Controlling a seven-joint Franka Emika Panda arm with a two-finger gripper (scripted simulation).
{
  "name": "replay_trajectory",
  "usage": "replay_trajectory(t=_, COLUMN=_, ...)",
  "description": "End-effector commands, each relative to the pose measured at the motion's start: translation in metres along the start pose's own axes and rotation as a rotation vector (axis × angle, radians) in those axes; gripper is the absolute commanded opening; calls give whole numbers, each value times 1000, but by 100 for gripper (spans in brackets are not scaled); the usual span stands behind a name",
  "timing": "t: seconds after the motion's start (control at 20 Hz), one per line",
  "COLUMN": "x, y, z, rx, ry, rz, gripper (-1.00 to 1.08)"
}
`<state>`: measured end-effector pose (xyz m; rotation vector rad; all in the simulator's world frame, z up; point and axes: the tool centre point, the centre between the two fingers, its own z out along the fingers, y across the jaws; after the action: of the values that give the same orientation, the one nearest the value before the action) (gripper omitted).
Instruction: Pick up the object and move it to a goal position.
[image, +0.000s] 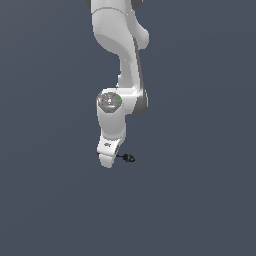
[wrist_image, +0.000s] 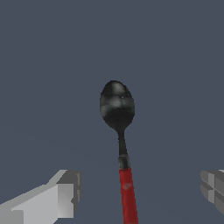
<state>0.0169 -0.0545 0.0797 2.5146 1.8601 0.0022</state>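
The object (wrist_image: 118, 109) is a thin tool with a dark red handle (wrist_image: 127, 192), a short black shaft and a rounded black head. It lies on the flat grey floor. In the wrist view its red handle runs between my two fingers (wrist_image: 65, 197), and a wide gap stays on each side. My gripper (wrist_image: 141, 192) is open and touches nothing. In the exterior view the white hand (image: 110, 150) hangs low over the object. Only the black head (image: 129, 158) and a sliver of red (image: 98, 154) stick out from behind it. The gripper's fingertips are hidden there.
A plain dark grey floor (image: 200, 200) fills both views. The white arm (image: 120, 40) comes down from the top of the exterior view. No goal marker shows.
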Motion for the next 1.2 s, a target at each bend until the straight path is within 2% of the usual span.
replay_trajectory(t=0.0, x=-3, y=0, z=5, rx=3, ry=2, rz=-55, gripper=100)
replay_trajectory(t=0.5, x=-9, y=-1, z=18, rx=10, ry=7, rz=-182, gripper=100)
replay_trajectory(t=0.9, x=-9, y=-1, z=20, rx=11, ry=8, rz=-193, gripper=100)
replay_trajectory(t=1.15, x=-9, y=-2, z=37, rx=11, ry=8, rz=-196, gripper=100)
